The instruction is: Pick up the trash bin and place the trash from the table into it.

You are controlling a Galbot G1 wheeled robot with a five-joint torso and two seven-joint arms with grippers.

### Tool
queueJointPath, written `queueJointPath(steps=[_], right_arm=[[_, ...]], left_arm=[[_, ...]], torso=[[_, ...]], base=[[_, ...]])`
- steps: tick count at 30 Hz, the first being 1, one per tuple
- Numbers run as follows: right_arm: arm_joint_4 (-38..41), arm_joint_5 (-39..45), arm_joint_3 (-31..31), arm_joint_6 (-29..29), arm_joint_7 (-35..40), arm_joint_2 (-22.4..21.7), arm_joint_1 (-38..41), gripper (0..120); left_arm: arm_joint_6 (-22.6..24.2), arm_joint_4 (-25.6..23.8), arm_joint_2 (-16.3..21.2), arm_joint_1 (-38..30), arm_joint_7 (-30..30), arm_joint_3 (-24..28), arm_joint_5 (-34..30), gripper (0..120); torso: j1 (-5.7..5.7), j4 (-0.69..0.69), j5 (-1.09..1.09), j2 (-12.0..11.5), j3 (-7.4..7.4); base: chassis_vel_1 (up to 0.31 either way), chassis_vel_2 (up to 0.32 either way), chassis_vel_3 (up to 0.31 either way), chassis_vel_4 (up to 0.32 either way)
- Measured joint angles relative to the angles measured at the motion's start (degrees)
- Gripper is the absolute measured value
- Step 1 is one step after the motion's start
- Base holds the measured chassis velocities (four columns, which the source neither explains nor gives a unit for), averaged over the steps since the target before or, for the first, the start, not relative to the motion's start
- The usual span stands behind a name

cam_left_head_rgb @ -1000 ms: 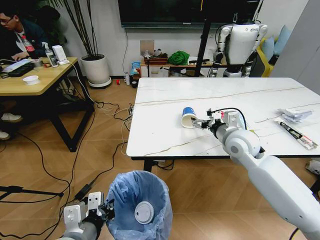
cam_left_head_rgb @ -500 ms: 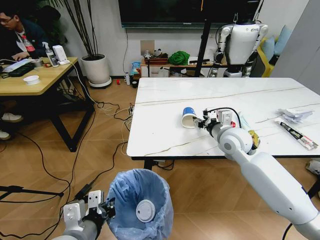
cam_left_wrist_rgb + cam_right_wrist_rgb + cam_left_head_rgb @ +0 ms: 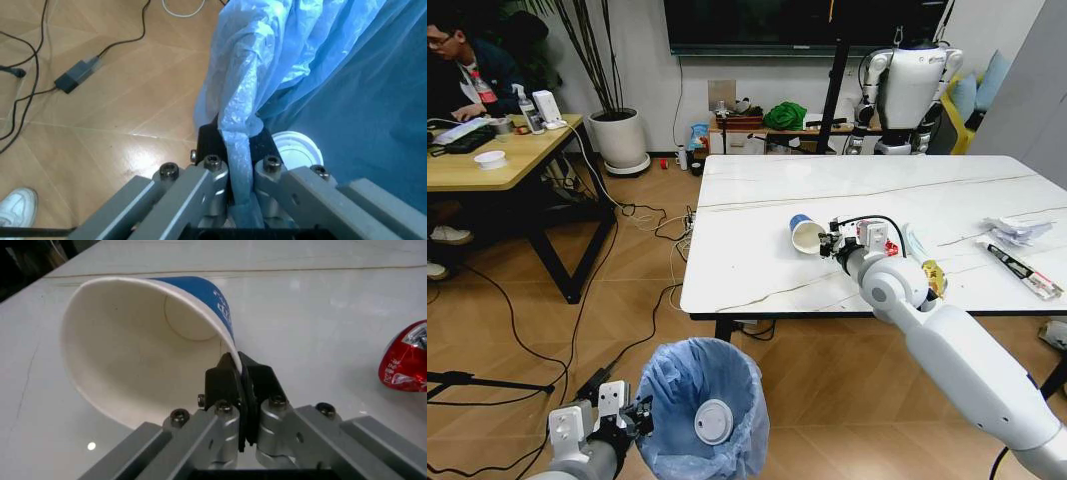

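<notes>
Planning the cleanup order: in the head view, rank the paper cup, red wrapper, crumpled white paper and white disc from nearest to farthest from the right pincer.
1. Paper cup, pinched at its rim by the right pincer.
2. Red wrapper, beside the wrist.
3. Crumpled white paper, the table's far right.
4. White disc, down in the trash bin.

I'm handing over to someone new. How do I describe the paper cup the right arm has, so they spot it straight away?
Find the white marble-look table. Near its front left part, the right tool is shut on the rim of the paper cup, which is tipped on its side. It is white inside with a blue outside, unlike the crumpled wrappers to its right.
</notes>
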Motion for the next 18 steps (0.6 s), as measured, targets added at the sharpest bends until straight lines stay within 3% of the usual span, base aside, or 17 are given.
queueJointPath(steps=[6,10,12,18], right_arm=[[4.26,1.99,1.43,0.42,1.25,-0.63,-1.55,0],[13.63,4.79,3.03,1.51,1.33,-2.07,-5.07,0],[14.75,5.26,3.15,1.76,1.22,-2.17,-5.71,0],[27.76,8.11,3.46,6.1,-4.04,-2.68,-17.31,0]], left_arm=[[0.0,0.0,0.18,0.12,0.02,-0.17,-0.03,0],[0.0,0.0,0.39,-0.1,0.04,-0.77,-0.1,0],[0.0,0.0,0.39,-0.2,0.04,-0.85,-0.14,0],[0.0,0.0,0.45,-0.78,0.08,-1.25,0.02,0]], torso=[[0.0,0.0,0.01,0.0,0.0],[-0.01,0.0,-0.02,0.0,0.0],[-0.01,0.0,-0.02,0.0,-0.01],[-0.01,-0.01,-0.01,0.01,-0.01]], base=[[0.0,0.0,0.0,0.0],[0.0,0.0,0.0,0.0],[0.0,0.0,0.0,0.0],[0.0,0.0,0.0,0.0]])
